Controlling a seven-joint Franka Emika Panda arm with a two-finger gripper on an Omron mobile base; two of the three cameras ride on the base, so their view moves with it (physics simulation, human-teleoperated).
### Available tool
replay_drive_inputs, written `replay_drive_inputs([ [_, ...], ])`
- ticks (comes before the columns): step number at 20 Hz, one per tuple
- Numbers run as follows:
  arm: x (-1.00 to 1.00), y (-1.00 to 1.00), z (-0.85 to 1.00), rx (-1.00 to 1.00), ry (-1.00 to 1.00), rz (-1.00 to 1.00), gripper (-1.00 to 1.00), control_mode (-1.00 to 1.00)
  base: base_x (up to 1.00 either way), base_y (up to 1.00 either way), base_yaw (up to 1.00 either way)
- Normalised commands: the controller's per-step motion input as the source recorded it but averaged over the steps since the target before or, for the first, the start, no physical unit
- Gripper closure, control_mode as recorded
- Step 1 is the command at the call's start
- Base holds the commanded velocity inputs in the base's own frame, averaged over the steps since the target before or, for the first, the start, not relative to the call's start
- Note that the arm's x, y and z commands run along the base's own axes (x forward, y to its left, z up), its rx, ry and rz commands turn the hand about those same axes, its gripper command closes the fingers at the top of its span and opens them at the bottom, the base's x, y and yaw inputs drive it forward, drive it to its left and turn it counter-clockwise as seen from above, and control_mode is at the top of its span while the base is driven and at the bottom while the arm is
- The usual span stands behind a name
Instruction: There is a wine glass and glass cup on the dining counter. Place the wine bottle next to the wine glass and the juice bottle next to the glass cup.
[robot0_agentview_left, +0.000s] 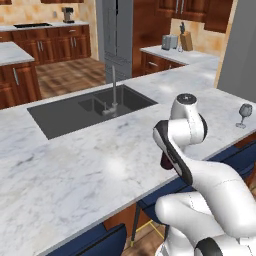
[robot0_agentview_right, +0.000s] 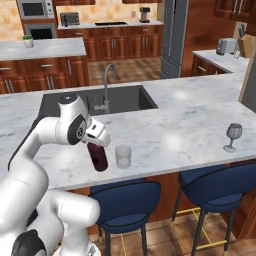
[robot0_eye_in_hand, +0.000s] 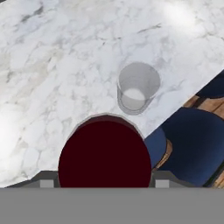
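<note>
Gripper (robot0_agentview_right: 99, 141) grips dark red bottle (robot0_agentview_right: 99, 157) just beside glass cup (robot0_agentview_right: 123, 156); wine glass (robot0_agentview_right: 232, 136) well apart.

Bright even rendered light; soft glare patches on dining counter (robot0_eye_in_hand: 26, 131); slightly blurry.

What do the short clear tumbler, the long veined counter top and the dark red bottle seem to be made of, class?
The short clear tumbler looks like colourless glass: the counter shows through its wall. The long veined counter top looks like polished white-grey marble, with grey veins and soft glare spots. The dark red bottle at the gripper looks smooth and glossy, glass or plastic; the pictures leave that open.
</note>
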Motion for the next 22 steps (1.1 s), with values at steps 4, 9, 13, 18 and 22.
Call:
replay_drive_inputs([
  [4,0.33,0.00,-0.23,0.05,0.09,-0.07,1.00,-1.00,0.00,0.00,0.00],
  [9,0.26,0.00,-0.19,0.08,0.07,-0.03,1.00,-1.00,0.00,0.00,0.00],
  [13,0.14,0.00,-0.11,0.03,0.01,0.00,1.00,-1.00,0.00,0.00,0.00],
  [18,0.03,-0.01,-0.02,0.00,0.00,0.00,1.00,-1.00,0.00,0.00,0.00],
  [22,0.12,-0.08,-0.01,0.00,0.00,-0.01,1.00,-1.00,0.00,0.00,0.00],
])
